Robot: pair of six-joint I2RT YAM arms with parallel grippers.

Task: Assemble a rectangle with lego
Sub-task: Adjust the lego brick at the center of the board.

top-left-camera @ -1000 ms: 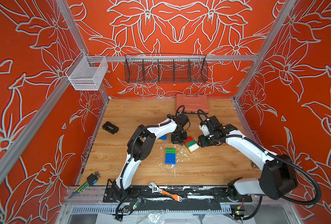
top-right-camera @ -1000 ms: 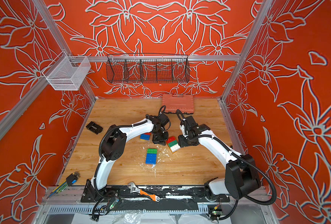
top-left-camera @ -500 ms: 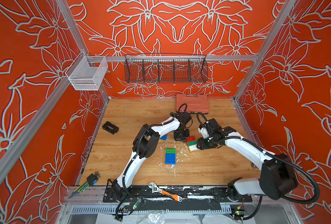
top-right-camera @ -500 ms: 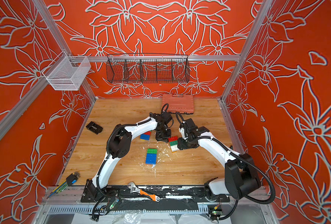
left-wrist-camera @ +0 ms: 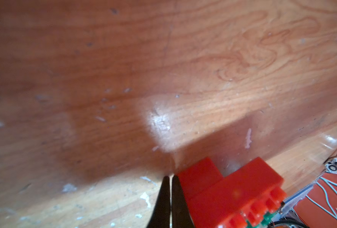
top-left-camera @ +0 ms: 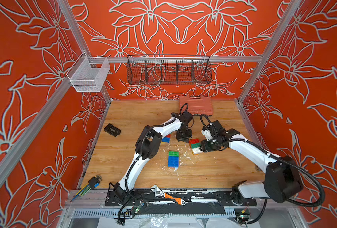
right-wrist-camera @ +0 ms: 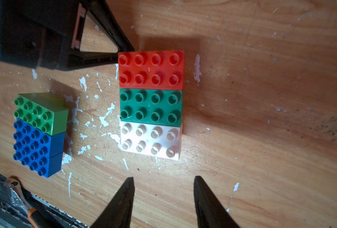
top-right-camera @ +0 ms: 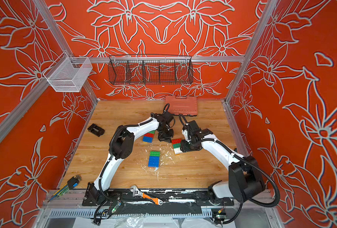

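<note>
Three lego bricks, red (right-wrist-camera: 151,69), dark green (right-wrist-camera: 151,104) and white (right-wrist-camera: 151,141), lie side by side as one strip (top-left-camera: 195,146) (top-right-camera: 176,146). My right gripper (right-wrist-camera: 163,178) (top-left-camera: 202,147) stands open just short of the white brick, with nothing between its fingers. My left gripper (left-wrist-camera: 169,178) (top-left-camera: 184,136) is shut and empty, its tips against the red brick (left-wrist-camera: 223,189). A lime-and-blue block (top-left-camera: 173,159) (right-wrist-camera: 38,134) lies nearer the front. A green, red and blue block (top-right-camera: 149,136) sits partly under the left arm.
A salmon tool case (top-left-camera: 195,105) lies at the back. There is a small black block (top-left-camera: 112,129) at the left, and a wrench (top-left-camera: 168,196) and hex keys (top-left-camera: 90,182) lie at the front edge. Wire baskets (top-left-camera: 168,69) hang on the back wall. White flecks litter the wood.
The right gripper has crept a little closer to the strip's white end. The left gripper has shifted slightly towards the red brick. The strip has turned from slanted to nearly straight.
</note>
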